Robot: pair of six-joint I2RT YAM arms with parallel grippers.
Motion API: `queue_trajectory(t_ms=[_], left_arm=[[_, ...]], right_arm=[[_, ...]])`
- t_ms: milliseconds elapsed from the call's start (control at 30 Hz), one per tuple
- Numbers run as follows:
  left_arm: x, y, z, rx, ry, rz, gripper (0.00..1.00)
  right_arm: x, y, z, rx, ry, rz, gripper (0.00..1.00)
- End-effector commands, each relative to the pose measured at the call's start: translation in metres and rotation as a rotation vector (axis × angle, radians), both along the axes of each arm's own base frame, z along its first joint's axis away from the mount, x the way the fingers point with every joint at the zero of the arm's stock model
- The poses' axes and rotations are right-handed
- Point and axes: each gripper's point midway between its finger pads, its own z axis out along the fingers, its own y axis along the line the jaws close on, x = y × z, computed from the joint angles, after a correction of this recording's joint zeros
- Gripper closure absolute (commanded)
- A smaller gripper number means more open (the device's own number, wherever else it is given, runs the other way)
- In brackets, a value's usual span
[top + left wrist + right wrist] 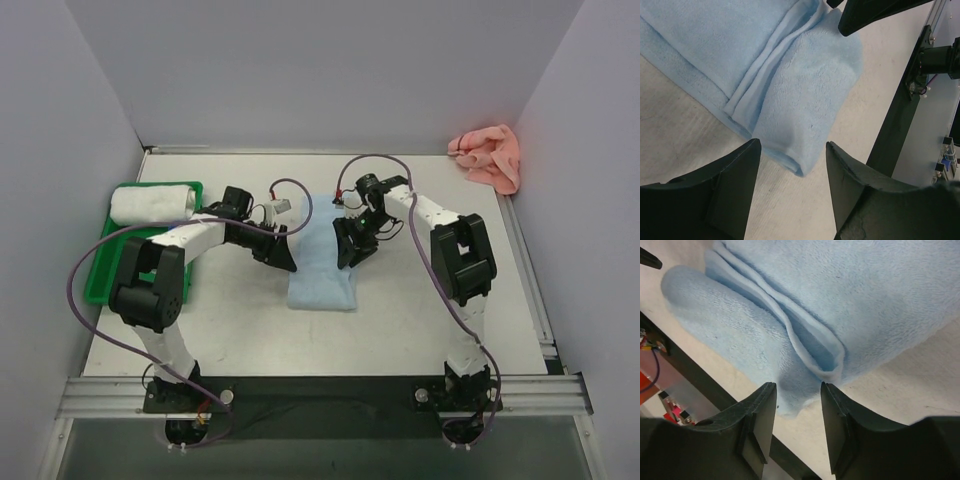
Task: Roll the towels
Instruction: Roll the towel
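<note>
The blue towel [322, 280] is soft and floppy. The left pincer [793, 145] and right pincer [797, 386] are spread, holding nothing; pinch its rolled edge.

Light blue towel [322, 272]: soft fleecy cloth, matt, short fuzzy nap, with a flatter hem band. Pink towel [488, 155]: matt cloth as well. White towel [152, 203]: cloth, sitting in a green plastic tray [98, 275] with a slight sheen. Counter [380, 340]: off-white, matt, smooth, faint scuffs. Left hand [792, 144] and right hand [797, 385]: black matt plastic, finely grainy. Front rail [540, 392]: bare metal.
</note>
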Motion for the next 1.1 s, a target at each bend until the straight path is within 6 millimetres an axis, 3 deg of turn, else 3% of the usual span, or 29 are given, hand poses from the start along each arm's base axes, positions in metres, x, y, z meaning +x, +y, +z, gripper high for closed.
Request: queue_trajectory(t_ms=[0,133,167,200,333,400,500,600,733,867,900,933,967,1000,1033,1067], left_arm=[[0.004,-0.012,-0.004,-0.005,-0.036,-0.015,0.36],[0.003,-0.016,-0.027,0.024,0.025,0.003,0.48],[0.007,-0.015,-0.029,0.040,0.024,0.017,0.51],[0.009,-0.015,-0.029,0.040,0.029,0.032,0.65],[0.016,-0.023,-0.011,-0.003,-0.015,0.039,0.87],[0.018,-0.022,-0.019,0.023,-0.026,0.044,0.89],[0.024,-0.019,-0.047,0.066,-0.006,0.057,0.93],[0.025,-0.017,-0.083,0.117,0.067,0.064,0.96],[0.033,-0.019,-0.082,0.126,0.076,0.068,0.97],[0.031,-0.014,-0.067,0.114,0.044,0.044,0.72],[0.028,-0.012,-0.062,0.102,0.031,0.035,0.58],[0.030,-0.008,-0.040,0.074,-0.027,0.037,0.52],[0.022,0.000,-0.039,0.079,-0.060,0.022,0.47],[0.023,0.006,-0.030,0.076,-0.112,0.025,0.38],[0.030,0.015,-0.005,0.072,-0.224,0.040,0.27],[0.027,0.022,-0.003,0.091,-0.295,0.013,0.23]], right_arm=[[-0.004,-0.014,-0.002,-0.074,-0.028,0.037,0.64],[-0.010,-0.018,-0.004,-0.088,-0.016,0.064,0.88],[-0.011,-0.019,-0.003,-0.092,-0.016,0.071,0.99],[-0.012,-0.022,-0.002,-0.100,-0.018,0.074,1.00],[-0.009,-0.030,0.014,-0.106,-0.080,0.088,1.00],[-0.010,-0.032,0.012,-0.113,-0.083,0.092,1.00],[-0.012,-0.030,-0.008,-0.143,-0.054,0.116,1.00],[-0.010,-0.041,-0.047,-0.231,-0.034,0.122,1.00],[-0.006,-0.047,-0.065,-0.309,-0.044,0.130,1.00],[0.009,-0.050,-0.058,-0.340,-0.101,0.120,1.00],[0.013,-0.051,-0.053,-0.337,-0.117,0.112,1.00],[0.015,-0.053,-0.048,-0.335,-0.126,0.115,0.99],[0.012,-0.055,-0.040,-0.338,-0.112,0.123,0.82],[0.011,-0.057,-0.028,-0.329,-0.115,0.126,0.73],[0.005,-0.057,-0.018,-0.311,-0.104,0.145,0.65],[-0.003,-0.060,-0.007,-0.313,-0.086,0.151,0.52]])
